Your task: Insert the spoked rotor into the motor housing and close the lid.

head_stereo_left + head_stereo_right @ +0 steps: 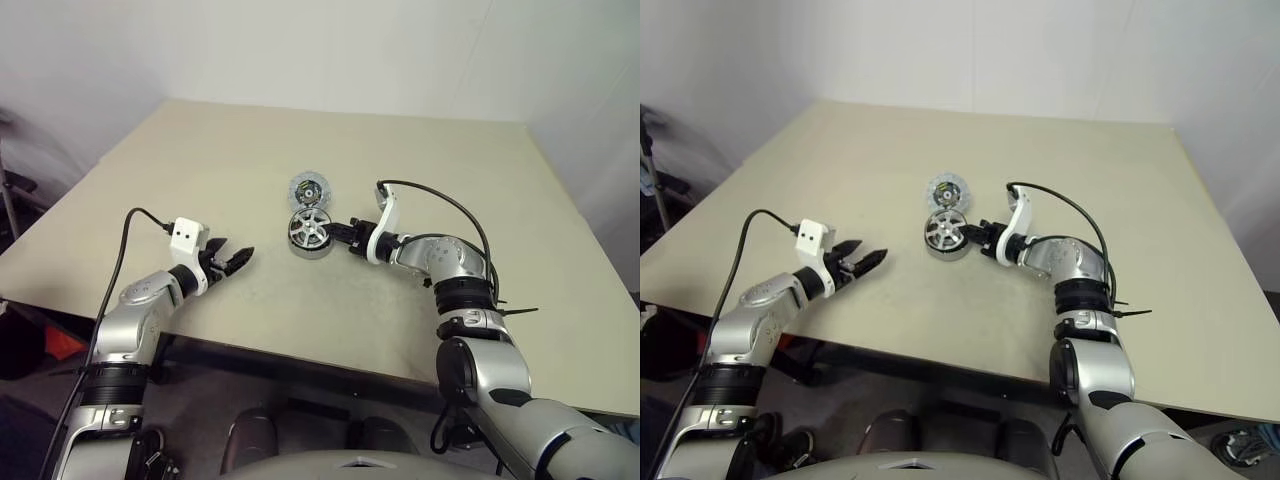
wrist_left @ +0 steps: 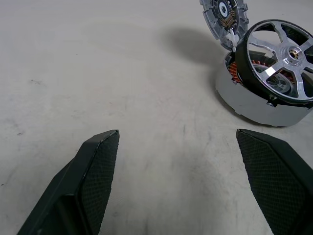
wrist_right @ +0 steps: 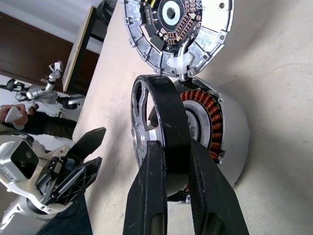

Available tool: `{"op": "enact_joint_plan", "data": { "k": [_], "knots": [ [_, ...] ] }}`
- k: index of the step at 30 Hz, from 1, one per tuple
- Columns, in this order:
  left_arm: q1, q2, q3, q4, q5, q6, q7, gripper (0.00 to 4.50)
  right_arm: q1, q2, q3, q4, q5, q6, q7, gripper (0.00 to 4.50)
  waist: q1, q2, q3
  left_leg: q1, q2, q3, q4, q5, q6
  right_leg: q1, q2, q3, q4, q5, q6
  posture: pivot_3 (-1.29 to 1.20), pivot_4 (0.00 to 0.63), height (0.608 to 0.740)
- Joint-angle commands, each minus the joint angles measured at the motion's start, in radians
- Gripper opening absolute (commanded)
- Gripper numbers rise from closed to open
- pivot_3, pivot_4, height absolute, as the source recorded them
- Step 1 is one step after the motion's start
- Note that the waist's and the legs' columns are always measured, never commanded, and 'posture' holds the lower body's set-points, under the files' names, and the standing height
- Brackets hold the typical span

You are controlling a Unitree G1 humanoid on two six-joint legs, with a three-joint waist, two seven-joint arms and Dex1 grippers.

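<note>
Now, in the left eye view, the spoked rotor is seen mid-frame, pinched by the right gripper. Lower left, the left gripper is held wide. In the right wrist view, the rotor is tipped over the motor housing, below the lid.

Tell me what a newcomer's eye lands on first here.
Mid-table, the right gripper pinches the black rim of the spoked rotor, tilted half into the motor housing, copper windings showing behind it. The lid stands open at the housing's far edge, on a white hinge. The left gripper hovers near the table's front edge, jaws open, apart from the parts.
</note>
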Motion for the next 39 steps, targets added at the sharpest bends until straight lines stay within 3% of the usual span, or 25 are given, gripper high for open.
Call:
{"op": "enact_joint_plan", "data": {
  "k": [1, 4, 12, 22, 29, 33, 39],
  "knots": [
    [-0.012, 0.013, 0.021, -0.03, -0.007, -0.013, -0.001, 4.04, -0.004, -0.007, 0.003, -0.051, 0.003, -0.033, 0.015, 0.28, 0.0, 0.0, 0.0, 0.0, 0.0, 0.0, 0.0, 0.0, 0.0, 0.0, 0.0, 0.0, 0.0, 0.0, 0.0, 0.0, 0.0, 0.74],
    [-0.013, 0.013, 0.021, -0.029, -0.007, -0.013, -0.002, 4.04, -0.004, -0.009, 0.003, -0.044, 0.009, -0.033, 0.024, 0.28, 0.0, 0.0, 0.0, 0.0, 0.0, 0.0, 0.0, 0.0, 0.0, 0.0, 0.0, 0.0, 0.0, 0.0, 0.0, 0.0, 0.0, 0.74],
    [-0.015, 0.012, 0.021, -0.027, -0.007, -0.013, -0.002, 4.04, 0.001, -0.004, 0.005, -0.07, 0.007, -0.071, 0.021, 3.04, 0.0, 0.0, 0.0, 0.0, 0.0, 0.0, 0.0, 0.0, 0.0, 0.0, 0.0, 0.0, 0.0, 0.0, 0.0, 0.0, 0.0, 0.74],
    [-0.016, 0.01, 0.019, -0.025, -0.007, -0.013, -0.002, 4.04, -0.003, 0.024, -0.076, -0.095, 0.062, -0.196, 0.036, 3.04, 0.0, 0.0, 0.0, 0.0, 0.0, 0.0, 0.0, 0.0, 0.0, 0.0, 0.0, 0.0, 0.0, 0.0, 0.0, 0.0, 0.0, 0.74],
    [-0.021, 0.006, 0.013, -0.023, -0.005, -0.014, -0.002, 4.04, 0.003, 0.038, -0.009, -0.101, 0.017, -0.226, 0.052, 3.04, -0.002, 0.0, 0.0, 0.0, 0.0, 0.0, 0.0, 0.0, 0.0, 0.0, 0.0, 0.0, 0.0, 0.0, 0.0, 0.0, 0.0, 0.74],
    [-0.02, 0.008, 0.011, -0.024, -0.004, -0.012, -0.003, 4.04, 0.041, 0.059, 0.112, -0.136, -0.056, -0.267, 0.091, 3.04, -0.002, 0.0, 0.0, 0.0, 0.0, 0.0, 0.0, 0.0, 0.0, 0.0, 0.0, 0.0, 0.0, 0.0, 0.0, 0.0, 0.0, 0.74],
    [-0.016, 0.012, 0.014, -0.028, -0.005, -0.009, -0.003, 4.04, 0.056, 0.081, 0.215, -0.136, -0.112, -0.301, 0.125, 1.06, -0.002, 0.0, 0.0, -0.001, 0.0, 0.0, 0.0, 0.0, 0.001, 0.0, 0.0, 0.0, -0.001, 0.0, 0.0, 0.0, 0.0, 0.74]
  ]
}}
